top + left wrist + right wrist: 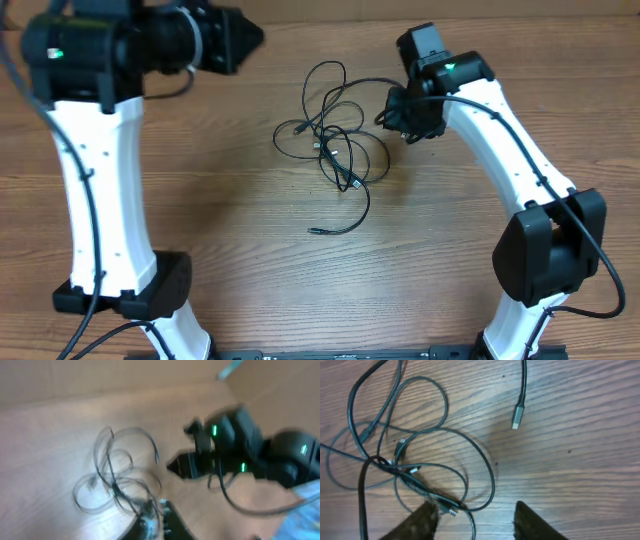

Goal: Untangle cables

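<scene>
**Cable tangle mid-table, right gripper just beside it**

Overhead: the cables (335, 140) sit as one loose knot of loops in the middle of the wooden table (230, 200), with one strand trailing toward the near edge. The right gripper (388, 112) is just beside the knot's right side. The left gripper (250, 38) is up in the far-left corner, well apart from it, and its jaws are almost shut.

Left wrist: pretty blurry. The cables (117, 485) lie ahead with the right gripper (175, 466) beyond them. Its own jaws are just a dark smear at the bottom edge.

Right wrist: the fingers (426, 521) are spread apart, low over the cables (420, 467), with one strand running between them. A grey plug (518, 415) lies off by itself.
</scene>
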Tool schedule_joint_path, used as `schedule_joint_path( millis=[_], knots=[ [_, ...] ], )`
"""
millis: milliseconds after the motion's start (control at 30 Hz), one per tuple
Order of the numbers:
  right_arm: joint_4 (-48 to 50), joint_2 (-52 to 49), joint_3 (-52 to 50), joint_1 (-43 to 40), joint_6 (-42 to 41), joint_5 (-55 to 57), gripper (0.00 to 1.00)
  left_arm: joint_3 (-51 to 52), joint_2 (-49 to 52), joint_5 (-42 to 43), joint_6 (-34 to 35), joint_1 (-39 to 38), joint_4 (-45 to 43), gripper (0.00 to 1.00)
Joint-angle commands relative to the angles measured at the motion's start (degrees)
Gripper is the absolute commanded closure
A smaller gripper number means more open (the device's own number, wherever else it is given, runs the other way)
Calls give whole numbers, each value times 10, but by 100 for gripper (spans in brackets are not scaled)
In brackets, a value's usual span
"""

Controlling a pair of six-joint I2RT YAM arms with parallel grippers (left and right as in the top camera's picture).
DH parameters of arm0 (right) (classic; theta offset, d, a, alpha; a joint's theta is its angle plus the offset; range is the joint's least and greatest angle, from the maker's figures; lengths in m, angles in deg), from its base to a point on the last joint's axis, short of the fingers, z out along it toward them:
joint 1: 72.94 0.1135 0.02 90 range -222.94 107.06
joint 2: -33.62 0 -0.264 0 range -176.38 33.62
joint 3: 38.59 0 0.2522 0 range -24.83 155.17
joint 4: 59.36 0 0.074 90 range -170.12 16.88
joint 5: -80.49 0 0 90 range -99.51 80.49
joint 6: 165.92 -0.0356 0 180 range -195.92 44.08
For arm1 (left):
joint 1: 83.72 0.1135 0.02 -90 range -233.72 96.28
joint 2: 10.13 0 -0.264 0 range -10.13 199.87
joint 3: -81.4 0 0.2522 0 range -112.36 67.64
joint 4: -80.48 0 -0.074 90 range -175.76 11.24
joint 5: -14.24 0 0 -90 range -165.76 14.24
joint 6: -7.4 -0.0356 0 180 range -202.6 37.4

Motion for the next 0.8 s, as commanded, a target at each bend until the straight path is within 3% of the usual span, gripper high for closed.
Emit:
schedule_joint_path(
  millis=[0, 33, 167, 267, 333, 400, 667, 700, 767],
  knots=[
    [-1, 10, 4, -40, 25, -70, 47, -7, 50, -37, 4, -55, 37, 72],
    [-1, 10, 4, -53, 38, -89, 45, -7, 68, -42, 10, -71, 48, 67],
    [-8, 11, 4, -101, 53, -125, 30, -7, 138, -100, 48, -128, 65, 62],
    [-22, 11, 4, -134, 80, -161, 24, -7, 184, -189, 95, -165, 78, 39],
    [-30, 11, 4, -148, 96, -185, 22, -7, 214, -230, 116, -186, 88, 29],
    [-35, 11, 4, -156, 98, -189, 21, -7, 245, -240, 128, -200, 87, 27],
    [-42, 11, 4, -157, 111, -189, 19, -7, 353, -215, 154, -218, 48, 28],
    [-42, 11, 4, -157, 111, -189, 19, -7, 359, -212, 154, -219, 44, 31],
    [-43, 11, 4, -157, 111, -189, 18, -7, 376, -210, 153, -223, 36, 47]
  ],
)
